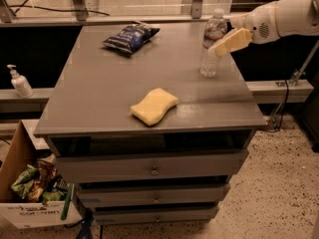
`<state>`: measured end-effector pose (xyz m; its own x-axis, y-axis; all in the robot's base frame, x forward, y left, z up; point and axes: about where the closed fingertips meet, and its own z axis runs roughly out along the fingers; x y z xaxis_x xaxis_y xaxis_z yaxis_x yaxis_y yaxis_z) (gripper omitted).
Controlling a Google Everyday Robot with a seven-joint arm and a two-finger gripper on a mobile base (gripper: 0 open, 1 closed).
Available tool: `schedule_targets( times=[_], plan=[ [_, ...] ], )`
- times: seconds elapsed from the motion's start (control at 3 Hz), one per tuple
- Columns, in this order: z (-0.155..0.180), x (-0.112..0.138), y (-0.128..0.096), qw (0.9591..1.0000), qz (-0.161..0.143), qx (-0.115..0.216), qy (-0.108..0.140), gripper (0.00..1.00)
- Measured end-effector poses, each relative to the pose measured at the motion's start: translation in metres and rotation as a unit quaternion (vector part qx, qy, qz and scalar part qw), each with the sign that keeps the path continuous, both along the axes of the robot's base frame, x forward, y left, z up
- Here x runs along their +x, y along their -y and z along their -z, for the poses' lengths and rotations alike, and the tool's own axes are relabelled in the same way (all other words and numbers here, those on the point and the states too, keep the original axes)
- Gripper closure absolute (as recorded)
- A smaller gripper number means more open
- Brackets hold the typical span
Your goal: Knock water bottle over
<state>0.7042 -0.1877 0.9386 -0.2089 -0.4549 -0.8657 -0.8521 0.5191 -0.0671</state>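
Observation:
The water bottle [212, 45] is clear ribbed plastic with a white cap and stands upright near the right edge of the grey table [99, 93]. My gripper [222, 45] comes in from the right on a white arm. Its cream-coloured fingers [233, 41] reach the bottle's right side at about mid height, touching or nearly touching it. The gripper holds nothing.
A yellow sponge [154, 105] lies near the table's front middle. A dark blue chip bag [130, 35] lies at the back. A white pump bottle [19, 81] stands on a ledge at left. A cardboard box [30, 193] of snacks sits on the floor at lower left.

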Motion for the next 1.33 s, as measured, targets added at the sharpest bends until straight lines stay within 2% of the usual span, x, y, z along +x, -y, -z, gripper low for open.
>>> schedule_targets(
  times=[0.67, 1.0, 1.33],
  plan=[
    [0.014, -0.03, -0.046, 0.9975, -0.068, 0.001, -0.02, 0.0],
    [0.018, -0.051, -0.075, 0.9929, -0.115, -0.014, -0.026, 0.0],
    [0.015, -0.065, -0.09, 0.989, -0.142, -0.032, -0.026, 0.0]
  ],
)
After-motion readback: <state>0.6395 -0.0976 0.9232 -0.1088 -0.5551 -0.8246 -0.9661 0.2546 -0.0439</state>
